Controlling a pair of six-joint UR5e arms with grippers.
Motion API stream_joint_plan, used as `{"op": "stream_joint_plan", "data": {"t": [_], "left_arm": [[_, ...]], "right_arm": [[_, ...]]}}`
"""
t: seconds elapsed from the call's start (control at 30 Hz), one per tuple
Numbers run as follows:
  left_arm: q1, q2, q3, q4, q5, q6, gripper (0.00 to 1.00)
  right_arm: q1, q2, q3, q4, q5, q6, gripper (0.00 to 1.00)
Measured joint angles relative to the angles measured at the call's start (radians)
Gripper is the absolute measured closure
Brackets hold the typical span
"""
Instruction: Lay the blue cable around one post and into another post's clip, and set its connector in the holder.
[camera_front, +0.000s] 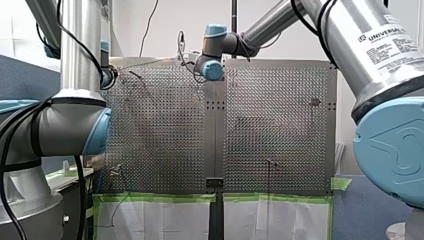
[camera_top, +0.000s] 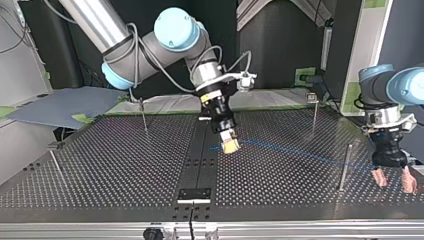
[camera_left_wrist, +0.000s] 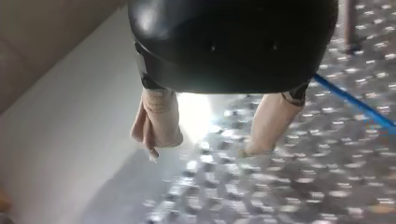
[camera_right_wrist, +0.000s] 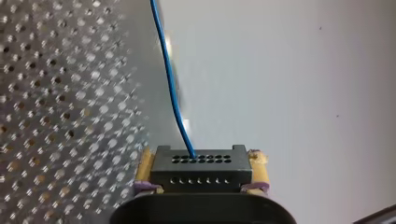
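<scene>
In the right wrist view my right gripper is shut on the black connector, held between yellow pads. The blue cable leaves the connector's face and runs ahead over the plate. In the top view this gripper hangs tilted just above the table's middle, and the blue cable trails from it toward the view's right. My left gripper stands open near the table's right edge there, nothing between its pale pads. The cable passes beside it. The black holder sits at the near edge.
Thin metal posts stand on the perforated table: one close to my left gripper, one behind it, one at the back left, one at the left edge.
</scene>
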Motion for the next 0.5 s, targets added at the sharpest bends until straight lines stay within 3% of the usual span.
{"op": "stream_joint_plan", "data": {"t": [0.23,0.37,0.5], "left_arm": [[-0.018,-0.026,-0.001,-0.025,0.012,0.047,0.0],[-0.034,-0.034,-0.01,-0.042,-0.002,0.061,0.0],[-0.047,-0.036,-0.028,-0.045,-0.013,0.057,0.0]], "right_arm": [[-0.013,0.014,0.0,0.036,0.032,-0.016,1.0],[-0.025,0.02,0.001,0.066,0.045,-0.027,1.0],[-0.04,0.025,0.013,0.104,0.073,-0.055,1.0]]}}
